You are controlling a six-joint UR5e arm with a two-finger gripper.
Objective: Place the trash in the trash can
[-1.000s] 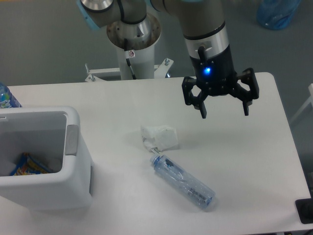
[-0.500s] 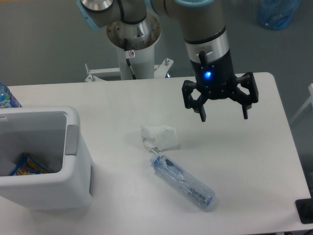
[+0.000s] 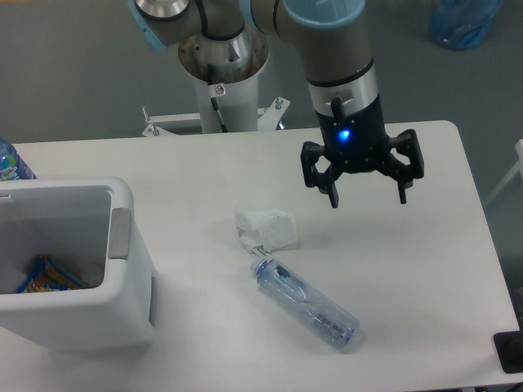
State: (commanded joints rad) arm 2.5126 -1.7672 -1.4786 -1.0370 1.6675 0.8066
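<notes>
The gripper [image 3: 367, 198] hung above the far right part of the white table [image 3: 425, 269] with its two black fingers [image 3: 331, 189] spread wide and nothing between them; a blue light glowed on its body, and the grey arm [image 3: 331, 41] rose from it toward the top of the view. Below and to the left of the gripper, well apart from it, the crumpled white paper wad [image 3: 266, 228] lay on the table; just in front of the wad, close to it, the clear blue-tinted plastic bottle [image 3: 306, 304] lay on its side, its neck toward the wad and its base pointing to the near right. Farther left, the white trash can [image 3: 78, 310] stood at the table's near left edge, a grey tab [image 3: 121, 233] on its right side; a colourful wrapper [image 3: 45, 274] lay inside it. Behind the table stood the robot's white pedestal [image 3: 225, 69]; a blue bag [image 3: 464, 22] sat on the floor at the upper right.
</notes>
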